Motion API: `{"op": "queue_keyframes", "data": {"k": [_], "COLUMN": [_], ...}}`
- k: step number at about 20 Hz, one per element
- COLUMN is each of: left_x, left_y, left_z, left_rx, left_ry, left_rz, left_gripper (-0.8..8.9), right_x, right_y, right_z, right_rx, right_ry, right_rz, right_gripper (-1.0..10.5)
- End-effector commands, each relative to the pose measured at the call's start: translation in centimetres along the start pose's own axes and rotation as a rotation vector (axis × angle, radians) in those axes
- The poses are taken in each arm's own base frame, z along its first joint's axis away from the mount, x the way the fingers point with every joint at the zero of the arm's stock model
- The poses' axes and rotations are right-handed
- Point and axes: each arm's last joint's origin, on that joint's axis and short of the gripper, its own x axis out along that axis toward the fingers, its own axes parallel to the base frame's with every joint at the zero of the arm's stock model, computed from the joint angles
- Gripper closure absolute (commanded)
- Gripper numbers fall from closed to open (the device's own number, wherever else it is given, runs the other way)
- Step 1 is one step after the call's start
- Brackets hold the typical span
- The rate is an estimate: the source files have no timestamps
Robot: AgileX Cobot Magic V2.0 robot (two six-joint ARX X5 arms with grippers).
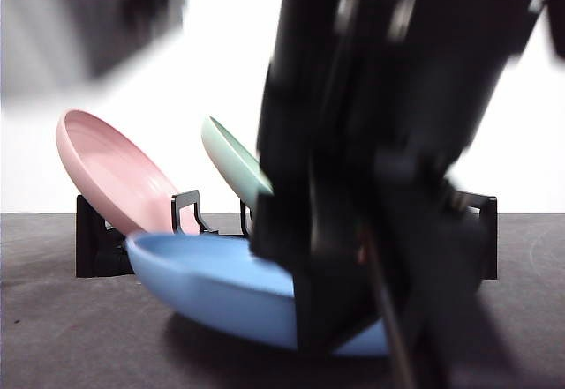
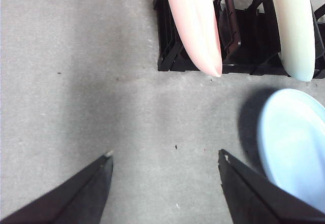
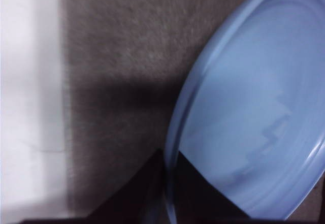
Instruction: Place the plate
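Observation:
The blue plate (image 1: 212, 283) hangs tilted low over the dark table, in front of the black rack (image 1: 93, 248). My right gripper (image 1: 340, 323) comes down big and dark from above and is shut on the plate's rim. In the right wrist view its jaws (image 3: 167, 183) pinch the rim of the blue plate (image 3: 244, 122), one on each side. My left gripper (image 2: 165, 158) is open over bare table, with the blue plate (image 2: 292, 137) off to one side. Whether the plate's low edge touches the table I cannot tell.
A pink plate (image 1: 115, 173) and a pale green plate (image 1: 234, 164) lean in slots of the rack (image 2: 244, 36); both show in the left wrist view, pink (image 2: 195, 26) and green (image 2: 294, 26). A blurred dark arm part (image 1: 88, 18) fills the top left corner.

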Motion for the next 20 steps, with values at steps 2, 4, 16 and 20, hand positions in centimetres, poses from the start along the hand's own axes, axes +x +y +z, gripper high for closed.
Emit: {"op": "queue_keyframes", "data": {"k": [2, 4, 16, 20], "left_x": [-0.4, -0.4, -0.4, -0.4], "left_y": [-0.2, -0.2, -0.2, -0.2], "left_z": [0.5, 0.5, 0.5, 0.5], "left_rx": [0.006, 0.006, 0.006, 0.007], "left_ry": [-0.023, -0.023, -0.023, -0.025], "left_rz": [-0.009, -0.009, -0.009, -0.009], "left_gripper": [4.82, 4.82, 4.82, 4.82], "right_x": [1.4, 1.6, 1.8, 0.1], "right_y": [-0.1, -0.5, -0.8, -1.5], "right_z": [0.6, 0.9, 0.3, 1.0], "right_rx": [-0.03, -0.028, -0.071, 0.014], "right_ry": [-0.002, -0.026, 0.0, -0.026], "right_rz": [-0.011, -0.022, 0.057, 0.106], "right_gripper": [9.3, 9.3, 7.8, 7.1]}}
